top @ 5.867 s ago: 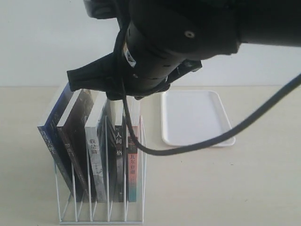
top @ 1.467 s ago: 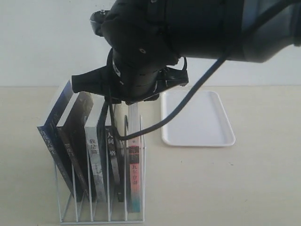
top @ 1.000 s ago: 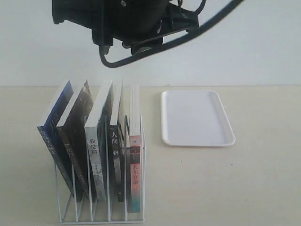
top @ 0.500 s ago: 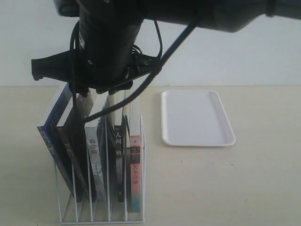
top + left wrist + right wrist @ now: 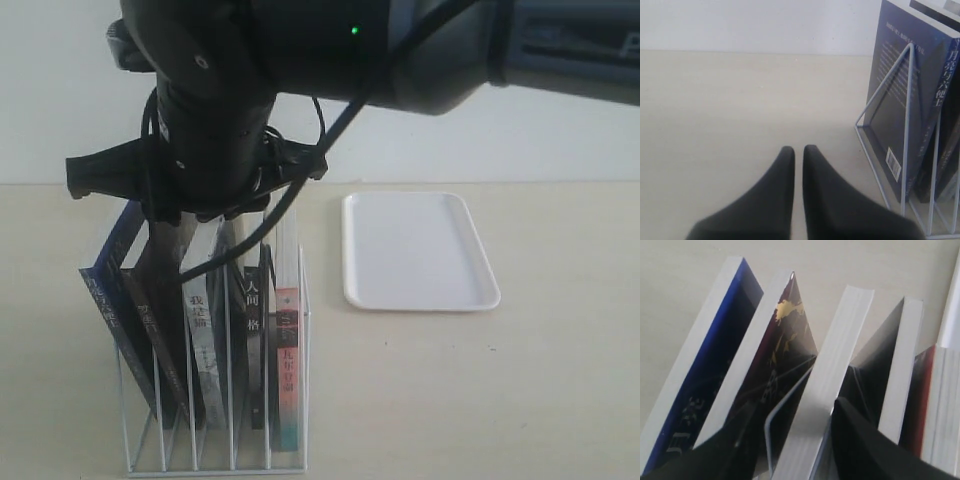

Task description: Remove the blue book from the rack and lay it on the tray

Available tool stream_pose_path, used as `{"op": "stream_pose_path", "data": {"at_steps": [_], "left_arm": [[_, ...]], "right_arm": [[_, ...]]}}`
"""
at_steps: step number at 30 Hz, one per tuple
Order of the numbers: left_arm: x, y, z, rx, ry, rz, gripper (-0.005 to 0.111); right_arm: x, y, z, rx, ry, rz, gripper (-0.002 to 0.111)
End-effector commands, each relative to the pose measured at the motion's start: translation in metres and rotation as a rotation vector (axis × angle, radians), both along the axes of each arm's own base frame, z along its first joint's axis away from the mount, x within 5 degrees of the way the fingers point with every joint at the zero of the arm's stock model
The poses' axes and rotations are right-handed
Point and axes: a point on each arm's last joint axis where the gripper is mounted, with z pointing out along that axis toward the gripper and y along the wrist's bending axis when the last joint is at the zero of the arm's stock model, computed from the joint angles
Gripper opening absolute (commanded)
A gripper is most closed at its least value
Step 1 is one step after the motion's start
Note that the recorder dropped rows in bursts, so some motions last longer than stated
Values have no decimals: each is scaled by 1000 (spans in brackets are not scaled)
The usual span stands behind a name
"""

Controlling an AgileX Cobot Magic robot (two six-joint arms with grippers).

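The blue book (image 5: 103, 298) leans in the leftmost slot of the white wire rack (image 5: 215, 440); its top edge shows as the blue book (image 5: 700, 370) in the right wrist view. My right arm (image 5: 215, 130) hangs over the rack's tops. My right gripper (image 5: 790, 437) is open, straddling a white-edged book (image 5: 840, 365), to the right of the blue one. My left gripper (image 5: 798, 150) rests shut and empty by the rack's end, beside the blue book (image 5: 902, 100). The white tray (image 5: 418, 250) lies to the right.
Several books stand in the rack, among them one with a pink-red spine (image 5: 285, 360) at the right end. The right arm's cable (image 5: 300, 190) loops down over the book tops. Bare beige table (image 5: 480, 400) lies in front of the tray.
The right arm rose clear of the rack, moved left, then came down over the left-hand books; in the last half second it sank slightly lower.
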Motion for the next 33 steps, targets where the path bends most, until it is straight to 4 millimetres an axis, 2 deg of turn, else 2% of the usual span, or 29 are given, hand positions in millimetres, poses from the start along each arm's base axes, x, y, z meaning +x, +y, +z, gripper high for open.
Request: {"op": "stream_pose_path", "data": {"at_steps": [1, 6, 12, 19, 21, 25, 31, 33], "left_arm": [[0, 0, -1, -6, -4, 7, 6], [0, 0, -1, -6, -4, 7, 6], [0, 0, -1, -6, -4, 7, 6], [0, 0, -1, -6, -4, 7, 6], [0, 0, -1, -6, -4, 7, 6], [0, 0, -1, -6, -4, 7, 6], [0, 0, -1, -6, -4, 7, 6], [0, 0, -1, -6, -4, 7, 6]], "right_arm": [[1, -1, 4, 3, -22, -18, 43], [2, -1, 0, -3, -17, -34, 43], [6, 6, -16, -20, -2, -33, 43], [8, 6, -15, -14, -14, -44, 43], [8, 6, -16, -16, -13, -44, 37], [8, 6, -16, -18, -10, -48, 15], [7, 5, -14, -22, -15, -40, -1], [7, 5, -13, -22, -20, -40, 0]]}}
